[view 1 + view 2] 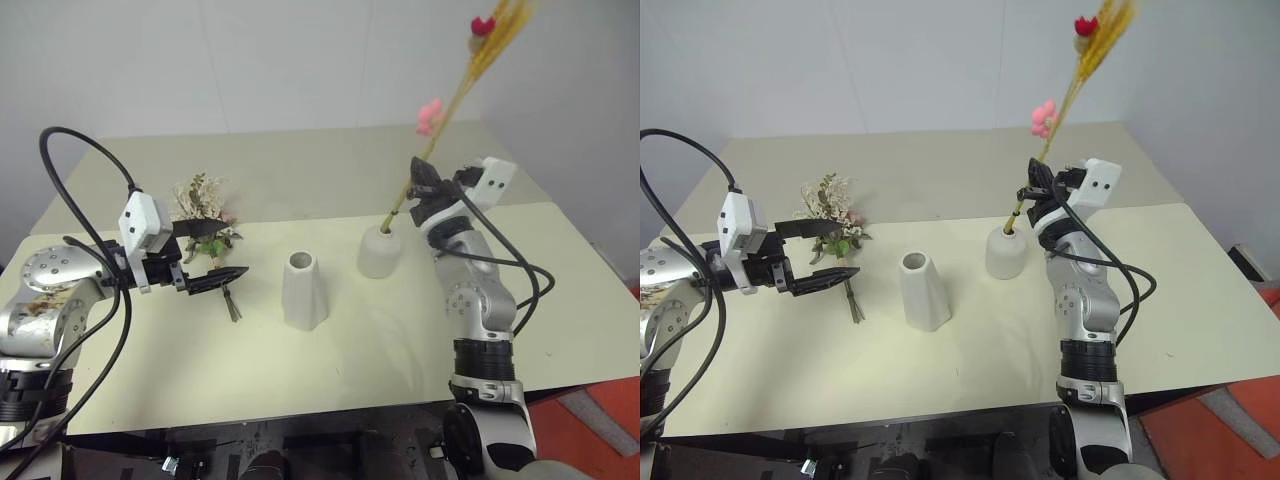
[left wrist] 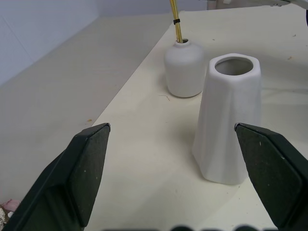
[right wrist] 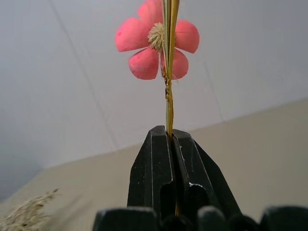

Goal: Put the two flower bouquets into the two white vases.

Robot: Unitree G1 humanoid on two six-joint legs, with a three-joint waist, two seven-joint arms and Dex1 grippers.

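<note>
A: What's the R gripper point(image 1: 417, 186) doing?

B: I've got its fingers pinched tight on the stem of the grass plume point(image 1: 470, 75). From the wrist cam the two black fingers point(image 3: 159, 163) sit flat together w/ the thin yellow stalk squeezed between them, pink bloom point(image 3: 155, 45) just past the tips.

A: Where's the plume vs the tall vase point(image 1: 303, 290)?

B: Off to the tall vase's right. The stem's lower end is down in the mouth of the round vase point(image 1: 381, 251), which stands just beside the tall vase, on its far-right side, not touching. The plume leans up and away from there, red bloom point(image 1: 482, 25) near the top. I'm gripping the stem a bit above the round vase's mouth.

A: L gripper point(image 1: 213, 254)?

B: Fingers spread wide, nothing in them. It hovers to the tall vase's left, pointed roughly at it. Wrist cam shows both pads point(image 2: 89, 168) well apart w/ the tall vase between and beyond them, mouth empty.

A: And the other bunch?

B: The cream-white bouquet point(image 1: 203, 205) lies on the table point(image 1: 330, 370), left of the tall vase and farther back, its stems running toward the near edge under the L fingers. Can't tell if the fingers touch the stems. Tall vase stands upright.
</note>
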